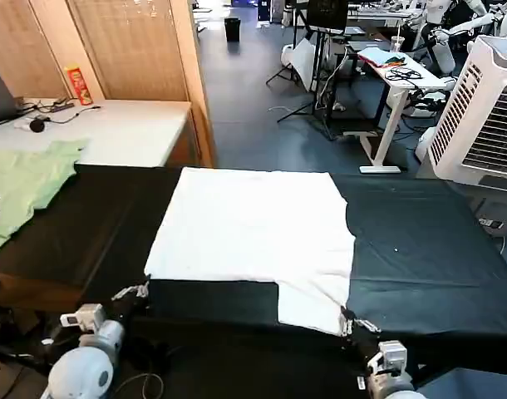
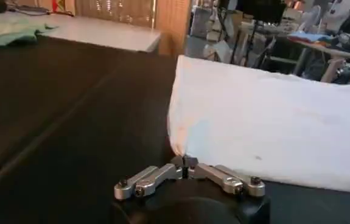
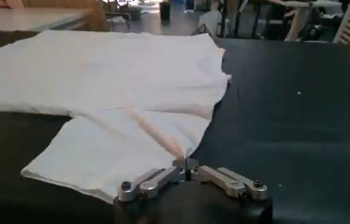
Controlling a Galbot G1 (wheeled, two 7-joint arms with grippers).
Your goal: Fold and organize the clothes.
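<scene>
Right now the biggest thing is the black table (image 1: pixel 420 249), w/ the white T-shirt (image 1: pixel 253 224) spread flat across its middle, plain side up, a sleeve sticking out toward the robot on the right. Beside it, on the far left, a light green garment (image 1: pixel 25 179) lies half on the black table, half on a white desk (image 1: pixel 129 129). Left gripper (image 1: pixel 141 289) sits at the shirt's near-left corner; in the left wrist view its fingers (image 2: pixel 185 162) are closed to a point on that corner, pinching cloth. Right gripper (image 1: pixel 351 322) is at the near-right corner of the sleeve; right wrist view shows its tips (image 3: pixel 185 164) likewise closed on the fabric edge, a ridge of cloth pulled up into them. Judging by this, both corners are gripped and the next fold is about to start. To do it well: lift both corners together, same height, keep the edge taut btwn them, carry it away from the robot and lay it square on the far part, no drag or bunching. Writing: none readable on the shirt from this side; a yellow-red can (image 1: pixel 77 85) on the desk has a label, too small to read.
</scene>
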